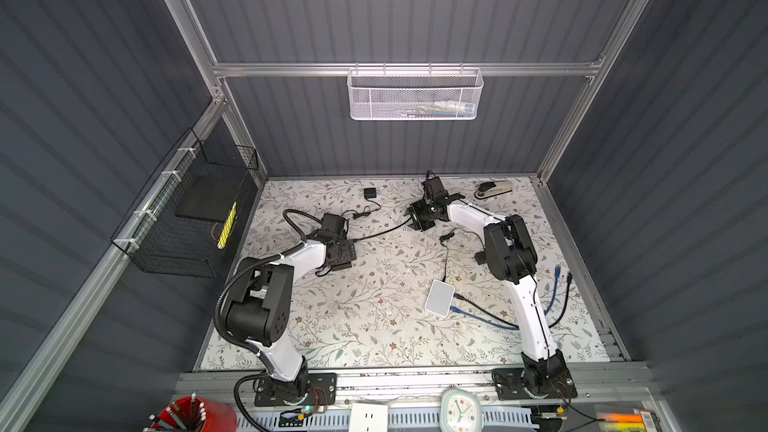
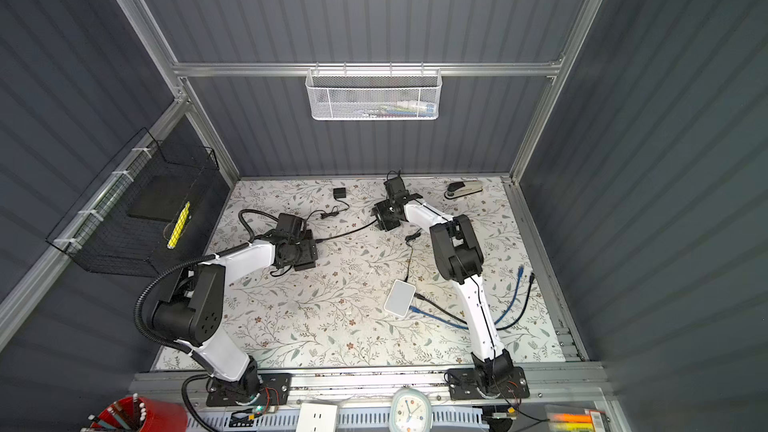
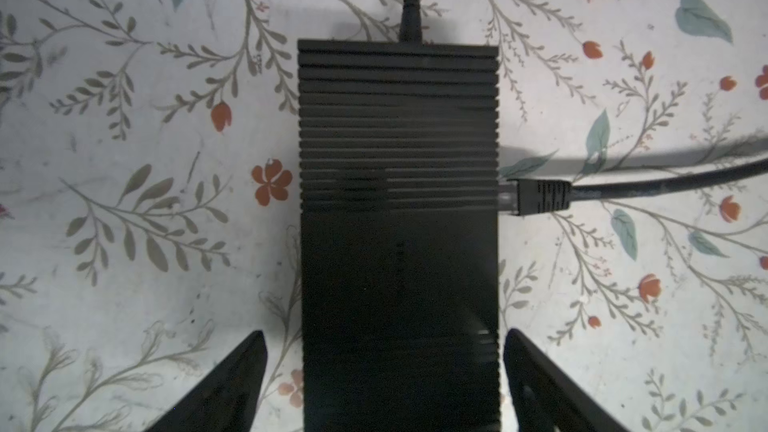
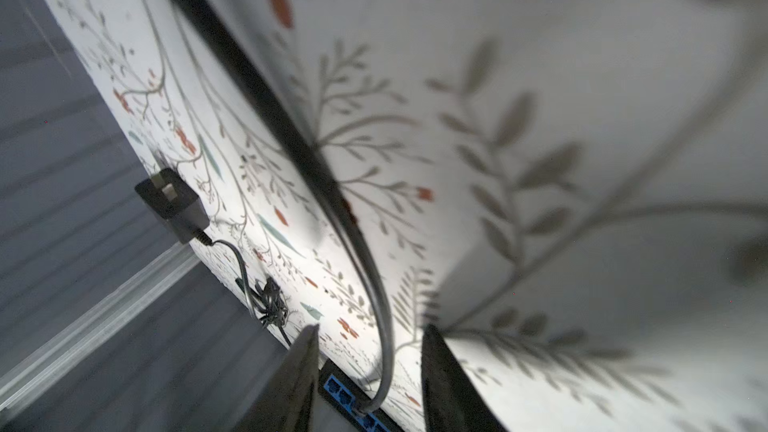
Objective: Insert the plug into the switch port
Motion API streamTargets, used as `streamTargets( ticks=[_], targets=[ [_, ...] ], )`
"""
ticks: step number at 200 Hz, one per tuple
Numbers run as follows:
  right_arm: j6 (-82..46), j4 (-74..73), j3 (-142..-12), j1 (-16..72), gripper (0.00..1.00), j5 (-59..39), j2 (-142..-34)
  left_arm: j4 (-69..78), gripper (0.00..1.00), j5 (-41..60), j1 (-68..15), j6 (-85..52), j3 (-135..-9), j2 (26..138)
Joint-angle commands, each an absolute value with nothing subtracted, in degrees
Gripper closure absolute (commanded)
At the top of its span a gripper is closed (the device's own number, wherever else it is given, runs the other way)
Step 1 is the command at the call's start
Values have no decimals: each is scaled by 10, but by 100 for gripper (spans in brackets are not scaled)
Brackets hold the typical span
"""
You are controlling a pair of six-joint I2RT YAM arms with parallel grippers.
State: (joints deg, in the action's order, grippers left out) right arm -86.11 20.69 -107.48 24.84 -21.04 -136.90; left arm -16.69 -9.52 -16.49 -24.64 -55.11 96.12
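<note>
The black ribbed switch (image 3: pixel 399 201) lies flat on the floral mat, partly hidden under my left wrist in both top views (image 1: pixel 348 263) (image 2: pixel 308 261). The black plug (image 3: pixel 536 197) sits in a port on the switch's side, and its black cable (image 1: pixel 382 232) runs off toward my right arm. My left gripper (image 3: pixel 384 333) is open astride the switch, a strip of mat showing on each side. My right gripper (image 4: pixel 370 328) is open too. The cable (image 4: pixel 291 135) passes between its fingers untouched and ends at the plug (image 4: pixel 361 409) in the blue port row.
A black power adapter (image 1: pixel 369 193) lies at the back with a bundled lead. A stapler (image 1: pixel 494 189) is at the back right. A white box (image 1: pixel 439 297) with blue and black cables lies beside my right arm. A black wire basket (image 1: pixel 195 218) hangs on the left wall.
</note>
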Motion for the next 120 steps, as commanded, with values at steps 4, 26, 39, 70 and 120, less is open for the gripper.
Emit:
streamTargets(
  ticks=[4,26,39,70,120],
  targets=[
    [-814,256,-1054,247,41,-199,-1310,-209,0,-109,-160,-235,-553,887],
    [-748,275,-996,243,24,-198,-1229,-238,0,-85,-143,-203,-562,812],
    [-730,247,-920,238,20,-198,-1167,-260,0,-81,-142,-177,-577,774],
    [-670,232,-798,226,19,-199,-1039,-285,0,-12,-142,-107,-616,724],
    [-409,226,-638,201,21,-93,-769,-250,0,212,-242,56,-640,739]
  ],
)
